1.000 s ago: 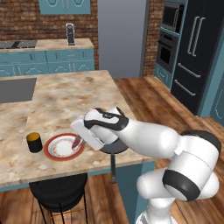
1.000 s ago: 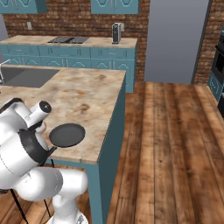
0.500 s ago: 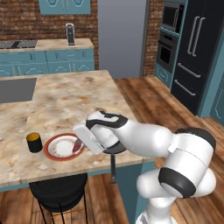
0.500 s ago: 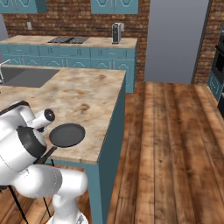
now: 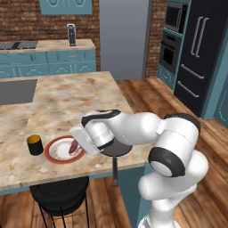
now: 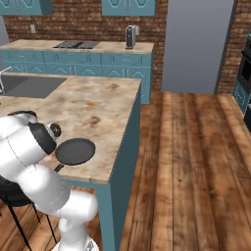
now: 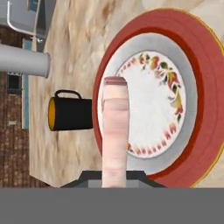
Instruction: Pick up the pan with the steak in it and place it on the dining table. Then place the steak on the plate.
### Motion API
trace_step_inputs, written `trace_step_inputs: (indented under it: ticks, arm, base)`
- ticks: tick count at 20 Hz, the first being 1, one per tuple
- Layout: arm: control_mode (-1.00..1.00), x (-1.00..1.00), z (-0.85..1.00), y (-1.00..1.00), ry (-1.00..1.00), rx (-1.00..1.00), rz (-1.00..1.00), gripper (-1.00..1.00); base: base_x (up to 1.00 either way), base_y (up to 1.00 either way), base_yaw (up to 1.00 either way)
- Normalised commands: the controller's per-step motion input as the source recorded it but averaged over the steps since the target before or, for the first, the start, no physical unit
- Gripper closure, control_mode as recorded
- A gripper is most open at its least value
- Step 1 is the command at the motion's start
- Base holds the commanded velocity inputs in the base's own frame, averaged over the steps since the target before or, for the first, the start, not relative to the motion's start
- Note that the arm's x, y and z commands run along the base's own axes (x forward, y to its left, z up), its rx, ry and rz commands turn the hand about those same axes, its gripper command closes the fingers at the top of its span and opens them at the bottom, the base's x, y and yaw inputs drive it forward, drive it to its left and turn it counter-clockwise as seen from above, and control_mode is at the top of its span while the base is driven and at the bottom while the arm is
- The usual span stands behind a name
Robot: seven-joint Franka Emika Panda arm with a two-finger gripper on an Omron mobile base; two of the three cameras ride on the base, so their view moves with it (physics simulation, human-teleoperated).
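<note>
The steak [image 7: 114, 131], a thin pink-red slab seen edge-on, stands between my fingertips, with my gripper [image 7: 114, 177] shut on it. It hangs right over the plate [image 7: 201, 109], red-rimmed with a cream centre. From the left base view, my gripper [image 5: 82, 142] holds the steak [image 5: 72, 145] low over the plate [image 5: 50, 154], and I cannot tell whether they touch. The dark pan [image 6: 75, 151] lies empty on the dining table [image 6: 98, 108] near its front edge. My forearm covers part of the pan [image 5: 116, 149], whose handle [image 5: 115, 171] sticks out over the edge.
A small black cup [image 5: 34, 144] with a yellow inside stands just left of the plate. A black stool [image 5: 62, 191] sits under the table's front edge. A sink [image 6: 29, 86] is set in the far left of the stone top. Wooden floor lies to the right.
My hand has moved slightly left with the steak, which was already over the plate. The pan, plate and cup have stayed put.
</note>
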Motion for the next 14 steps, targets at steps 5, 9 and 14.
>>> trace_step_inputs:
  ticks: [5,9,14]
  arm:
    - [-1.0,0.3,-0.09,0.66,-0.01,-0.07,-0.06,1.0]
    - [-1.0,0.28,-0.14,0.04,0.0,-0.01,0.0,1.0]
    - [-1.0,0.32,-0.23,0.0,-0.01,0.0,0.0,1.0]
  base:
    - [0.0,0.0,0.0]
    - [0.0,0.0,0.0]
    - [0.0,0.0,0.0]
